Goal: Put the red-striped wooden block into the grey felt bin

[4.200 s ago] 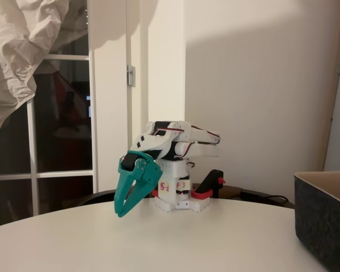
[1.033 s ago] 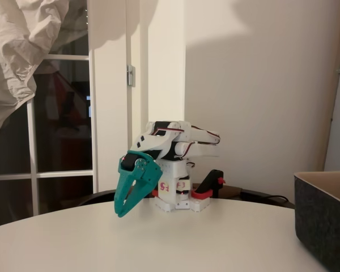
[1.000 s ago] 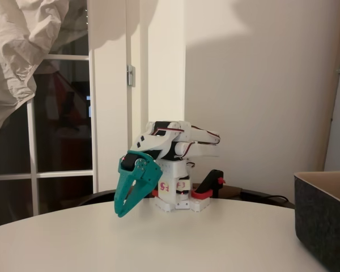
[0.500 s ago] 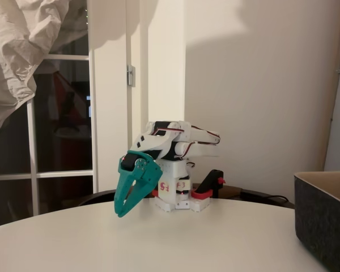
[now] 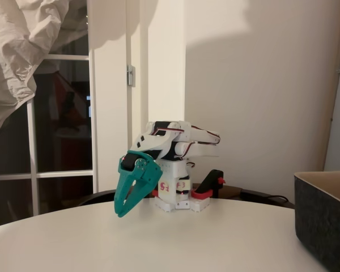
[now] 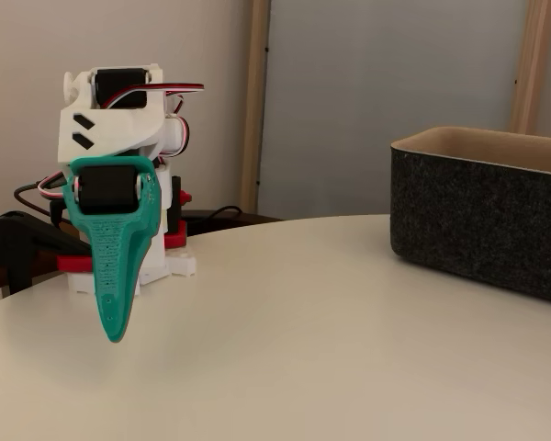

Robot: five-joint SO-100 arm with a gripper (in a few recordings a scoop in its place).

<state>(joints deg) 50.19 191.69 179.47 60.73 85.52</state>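
The arm (image 5: 170, 144) sits folded at the far side of the round white tabletop (image 5: 175, 243), its white base (image 5: 178, 198) standing on the surface. The teal tool (image 5: 120, 213) hangs off the folded arm and points down toward the tabletop, tip well above the surface; in the other fixed view the tool (image 6: 116, 336) appears edge-on at the left. Its two fingers converge to a single point with no visible gap at the tip, so the jaws stand closed, and nothing is held between them.

The grey felt bin (image 5: 323, 221) stands at the right edge of a fixed view, cut off by the frame, and in the other fixed view the bin (image 6: 482, 216) stands on the right part of the tabletop, upright, with a lighter brownish inside wall. The bin lies well apart from the tool, to its right in both fixed views.

A black clamp with red parts (image 5: 209, 187) sits just right of the arm's base.
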